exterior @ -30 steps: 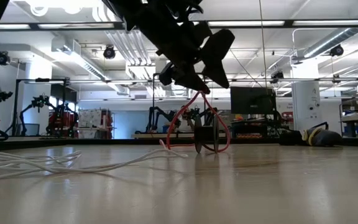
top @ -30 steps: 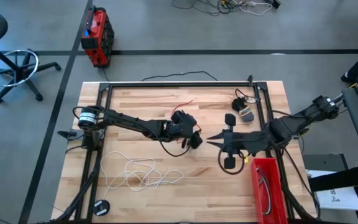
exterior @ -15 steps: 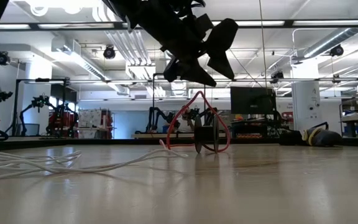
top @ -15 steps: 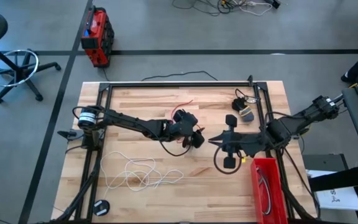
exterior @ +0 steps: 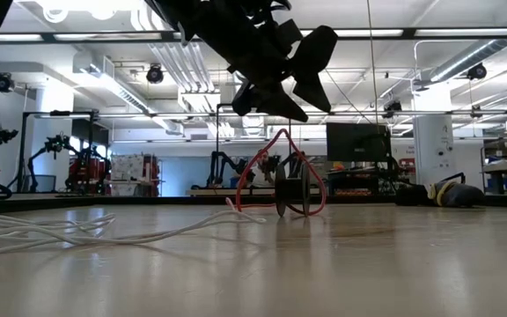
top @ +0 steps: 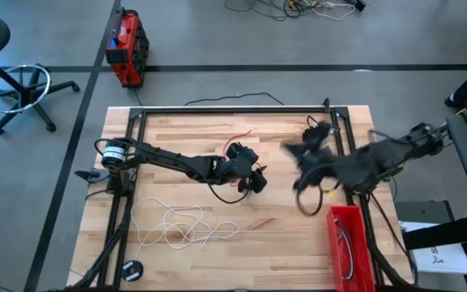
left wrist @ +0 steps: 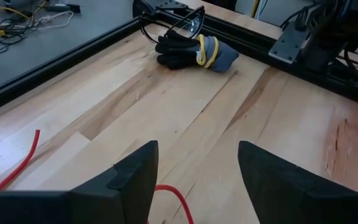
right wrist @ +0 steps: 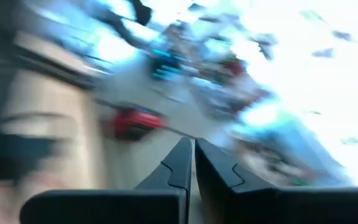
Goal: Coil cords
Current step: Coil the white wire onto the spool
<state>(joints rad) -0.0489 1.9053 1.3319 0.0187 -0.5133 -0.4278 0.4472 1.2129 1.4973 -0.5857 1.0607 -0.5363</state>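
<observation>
Low view shows red cord (exterior: 275,172) standing as loop under left end effector (exterior: 275,84); high view shows it only partly. Left end effector (left wrist: 194,180) released, fingers spread, red cord between. Right end effector (right wrist: 191,165) clenched, blurred. Three cords counted. White cord (top: 181,227) loose on desk (top: 217,134), beside left end effector.

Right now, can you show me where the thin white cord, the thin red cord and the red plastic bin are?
thin white cord (top: 181,225), high view, on the middle of its loose loops.
thin red cord (exterior: 271,169), low view, on its raised loop.
red plastic bin (top: 365,243), high view, on its right wall.
</observation>
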